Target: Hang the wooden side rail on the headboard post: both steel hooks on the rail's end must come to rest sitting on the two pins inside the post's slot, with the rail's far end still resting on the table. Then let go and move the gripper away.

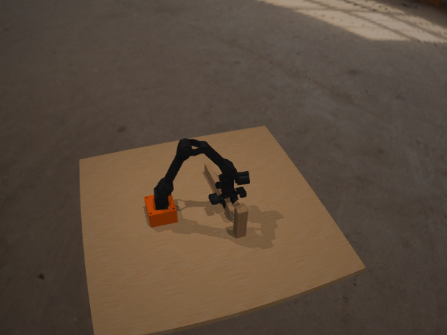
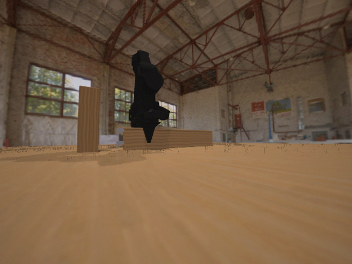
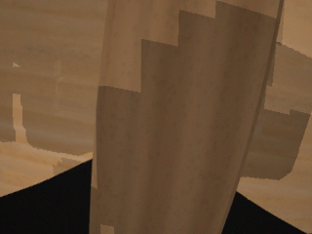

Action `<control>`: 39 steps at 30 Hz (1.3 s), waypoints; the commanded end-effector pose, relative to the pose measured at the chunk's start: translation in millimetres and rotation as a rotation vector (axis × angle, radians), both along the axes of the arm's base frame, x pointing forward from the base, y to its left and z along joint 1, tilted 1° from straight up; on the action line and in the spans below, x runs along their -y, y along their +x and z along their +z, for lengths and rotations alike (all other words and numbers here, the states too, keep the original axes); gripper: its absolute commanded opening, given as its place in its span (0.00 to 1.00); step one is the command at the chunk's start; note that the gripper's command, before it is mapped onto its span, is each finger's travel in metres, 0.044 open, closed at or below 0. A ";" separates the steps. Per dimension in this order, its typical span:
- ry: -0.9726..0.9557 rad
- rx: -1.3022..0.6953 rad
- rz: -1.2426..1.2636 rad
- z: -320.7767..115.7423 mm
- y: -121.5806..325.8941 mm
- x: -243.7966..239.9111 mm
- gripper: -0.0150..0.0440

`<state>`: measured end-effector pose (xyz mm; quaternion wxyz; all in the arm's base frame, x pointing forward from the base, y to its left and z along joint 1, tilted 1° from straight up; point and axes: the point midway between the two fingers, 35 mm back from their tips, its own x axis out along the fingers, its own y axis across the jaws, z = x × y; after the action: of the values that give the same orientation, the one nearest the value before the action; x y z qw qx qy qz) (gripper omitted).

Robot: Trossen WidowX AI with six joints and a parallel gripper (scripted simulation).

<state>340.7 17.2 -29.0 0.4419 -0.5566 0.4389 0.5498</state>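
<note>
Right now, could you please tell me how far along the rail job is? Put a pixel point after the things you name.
The gripper (image 1: 225, 203) (image 2: 148, 141) already grips the rail (image 1: 211, 176) (image 2: 185, 137) (image 3: 171, 122). Bringing it to the upright post (image 1: 240, 221) (image 2: 88, 119) looks in hand; the exterior view shows a gap. Seating the hooks (image 2: 120, 138), releasing and withdrawing remain.

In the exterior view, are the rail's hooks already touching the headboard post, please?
No, a gap separates the steel hooks from the headboard post.

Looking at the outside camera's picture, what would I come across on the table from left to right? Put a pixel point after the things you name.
Post (image 1: 240, 221) (image 2: 88, 119) → steel hooks (image 2: 119, 138) → gripper (image 1: 227, 199) (image 2: 148, 141) (image 3: 150, 168) → the far end of the rail (image 1: 206, 168) (image 2: 205, 138).
</note>
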 end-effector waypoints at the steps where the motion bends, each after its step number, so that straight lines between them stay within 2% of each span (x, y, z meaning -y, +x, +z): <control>1: 0.003 0.004 0.007 3.5 1.1 -0.5 0.25; 39: 0.003 0.004 0.007 9.8 1.1 -0.5 0.25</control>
<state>337.4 17.0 -25.9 0.4383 -0.5530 0.4424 0.5536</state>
